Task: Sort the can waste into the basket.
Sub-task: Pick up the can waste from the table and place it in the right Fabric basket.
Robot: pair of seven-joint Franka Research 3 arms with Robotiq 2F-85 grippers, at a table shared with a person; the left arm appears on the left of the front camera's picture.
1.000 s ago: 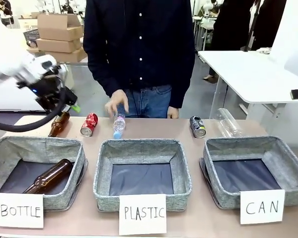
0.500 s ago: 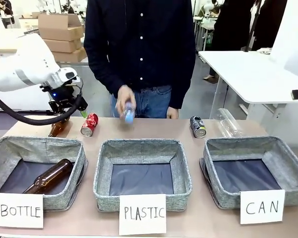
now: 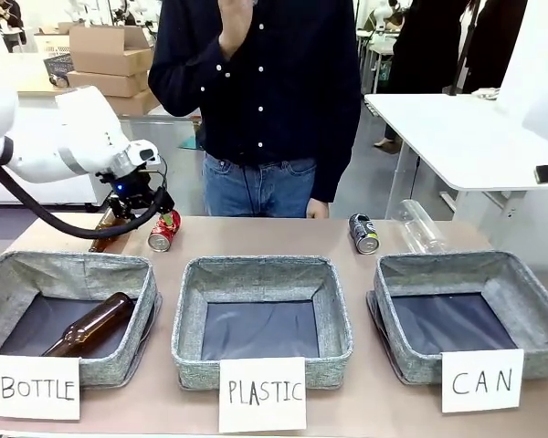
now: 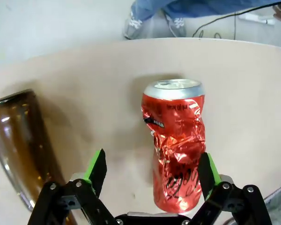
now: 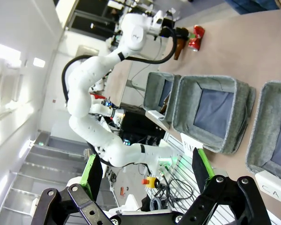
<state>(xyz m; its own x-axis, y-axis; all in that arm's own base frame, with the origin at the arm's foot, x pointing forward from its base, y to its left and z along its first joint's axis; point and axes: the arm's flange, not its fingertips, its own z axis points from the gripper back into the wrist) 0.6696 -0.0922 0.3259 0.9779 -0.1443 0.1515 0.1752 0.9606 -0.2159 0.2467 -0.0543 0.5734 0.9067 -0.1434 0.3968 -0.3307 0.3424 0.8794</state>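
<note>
Hovering our left jaws over red can (image 4: pixel 175 145): pads apart, can lying on bench (image 4: pixel 84 70) between them, nearer one pad. We judge: centre on can, descend, clamp gently across dented waist, keeping clear of brown bottle (image 4: pixel 18 140) beside it. CAN basket (image 3: pixel 457 265) sits far right, well apart; black can (image 3: pixel 363 233) near it. Right jaws apart, empty.

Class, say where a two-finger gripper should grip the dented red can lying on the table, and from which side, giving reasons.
Probably across its crumpled middle, from straight above. The red can lies on its side, long flanks exposed, and the open left gripper hangs over it, jaws set across it. The brown bottle lies apart, leaving finger room.
</note>
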